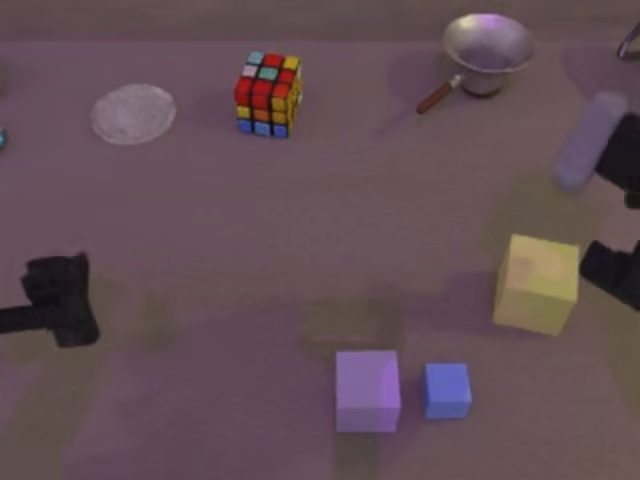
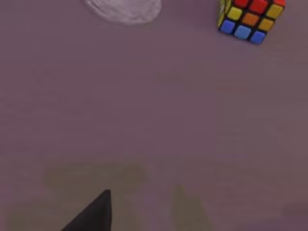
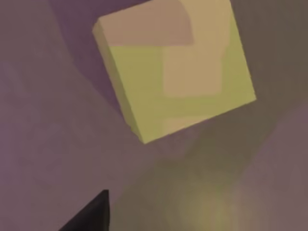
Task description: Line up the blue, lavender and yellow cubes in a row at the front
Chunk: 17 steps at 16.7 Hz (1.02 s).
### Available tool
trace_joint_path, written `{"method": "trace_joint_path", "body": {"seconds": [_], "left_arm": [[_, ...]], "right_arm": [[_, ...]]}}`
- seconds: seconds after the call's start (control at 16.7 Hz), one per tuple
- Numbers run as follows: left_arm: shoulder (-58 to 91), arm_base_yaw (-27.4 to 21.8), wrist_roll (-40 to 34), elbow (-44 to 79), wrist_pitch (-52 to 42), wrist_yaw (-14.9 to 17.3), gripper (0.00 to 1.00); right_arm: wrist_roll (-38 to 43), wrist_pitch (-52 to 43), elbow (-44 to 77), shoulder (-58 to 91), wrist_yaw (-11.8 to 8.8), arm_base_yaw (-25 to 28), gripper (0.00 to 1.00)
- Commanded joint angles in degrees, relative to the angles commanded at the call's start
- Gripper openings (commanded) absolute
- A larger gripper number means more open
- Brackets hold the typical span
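At the front of the table the lavender cube [image 1: 367, 391] and the blue cube [image 1: 446, 390] sat side by side, a small gap between them, already looking like the start of a row. The yellow cube [image 1: 537, 284] lay apart, farther back and to the right, turned slightly askew. The right gripper [image 1: 612, 272] was just beside its right face, at the table's right edge; I could not tell whether its fingers were spread or closed. The left gripper [image 1: 62, 299] stood idle far to the left. I judged the yellow cube to be the step in hand: the next move called for squaring to its faces, grasping it, and setting it right of the blue one.
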Motion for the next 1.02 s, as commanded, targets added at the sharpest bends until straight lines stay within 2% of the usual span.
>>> {"method": "trace_joint_path", "body": {"seconds": [0.24, 0.48, 1.02], "left_arm": [[-18.6, 7.9, 9.8, -13.2, 10.5, 0.4, 1.0], [-29.9, 12.6, 16.4, -20.7, 17.4, 0.8, 1.0], [-32.0, 13.5, 17.8, -22.1, 18.9, 0.9, 1.0]], "right_arm": [[-7.7, -8.9, 12.6, 15.6, 0.0, 2.6, 1.0], [-12.4, -13.9, 20.5, 24.8, 0.0, 4.2, 1.0], [-13.4, -13.8, 21.3, 26.8, -0.1, 4.3, 1.0]]}}
